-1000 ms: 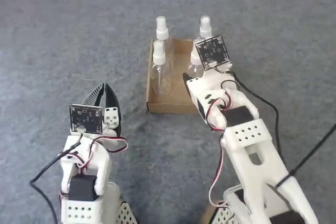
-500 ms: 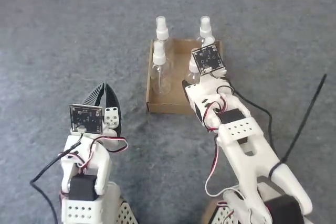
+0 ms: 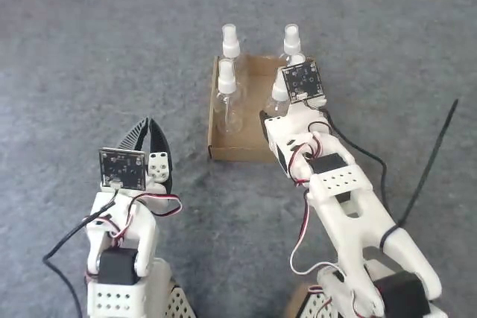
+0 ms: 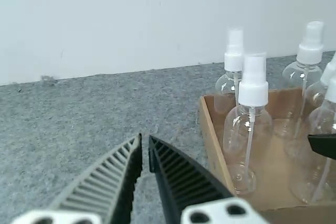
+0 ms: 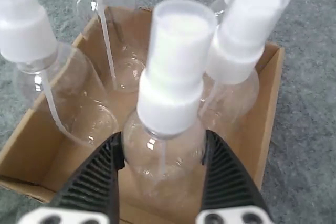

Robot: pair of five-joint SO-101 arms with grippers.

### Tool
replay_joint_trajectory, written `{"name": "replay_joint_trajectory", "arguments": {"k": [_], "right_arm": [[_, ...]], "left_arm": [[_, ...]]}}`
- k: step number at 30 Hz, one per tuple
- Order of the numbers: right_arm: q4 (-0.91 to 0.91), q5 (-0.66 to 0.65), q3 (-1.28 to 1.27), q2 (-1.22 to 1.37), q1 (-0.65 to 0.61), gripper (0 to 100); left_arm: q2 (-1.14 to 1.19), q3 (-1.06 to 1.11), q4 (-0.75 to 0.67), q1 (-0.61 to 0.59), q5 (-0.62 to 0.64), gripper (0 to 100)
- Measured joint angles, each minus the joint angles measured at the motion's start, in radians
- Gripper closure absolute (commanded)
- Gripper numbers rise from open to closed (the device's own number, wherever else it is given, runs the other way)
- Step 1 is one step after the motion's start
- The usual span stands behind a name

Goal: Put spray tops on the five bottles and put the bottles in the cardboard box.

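High view, wrist camera [image 3: 302, 81] half covers bottle [image 3: 279, 91]

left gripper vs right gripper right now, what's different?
The left gripper is shut and empty; the right gripper is closed around an upright bottle with its spray top on. The left gripper sits over bare carpet, apart from the cardboard box; the right gripper hangs over the box. Both are dark and ribbed.

The cardboard box [image 3: 240, 153] is set on the table [image 3: 89, 57], right ahead of the right arm. Inside, a left bottle [image 3: 226, 98] is stood beside a near-right bottle [image 3: 279, 91], with a third bottle [image 3: 297, 59] tucked just behind. A far-left bottle [image 3: 229, 39] and a far-right bottle [image 3: 291, 36] are lined up at the far edge.
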State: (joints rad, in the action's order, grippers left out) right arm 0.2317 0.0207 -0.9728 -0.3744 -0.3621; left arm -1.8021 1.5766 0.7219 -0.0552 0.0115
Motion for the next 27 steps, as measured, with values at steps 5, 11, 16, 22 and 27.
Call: {"name": "replay_joint_trajectory", "arguments": {"k": [5,11,16,22,27], "right_arm": [[0.000,0.015,0.000,0.005,0.000,99.2],[0.000,0.015,0.000,0.005,0.000,99.2],[0.000,0.015,0.000,0.005,0.000,99.2],[0.000,0.015,0.000,0.005,0.000,99.2],[0.000,0.015,0.000,0.005,0.000,99.2]], "left_arm": [[0.000,0.000,0.000,0.000,0.000,99],[0.000,0.000,0.000,0.000,0.000,99],[0.000,0.000,0.000,0.000,0.000,99],[0.000,0.000,0.000,0.000,0.000,99],[0.000,0.000,0.000,0.000,0.000,99]]}}
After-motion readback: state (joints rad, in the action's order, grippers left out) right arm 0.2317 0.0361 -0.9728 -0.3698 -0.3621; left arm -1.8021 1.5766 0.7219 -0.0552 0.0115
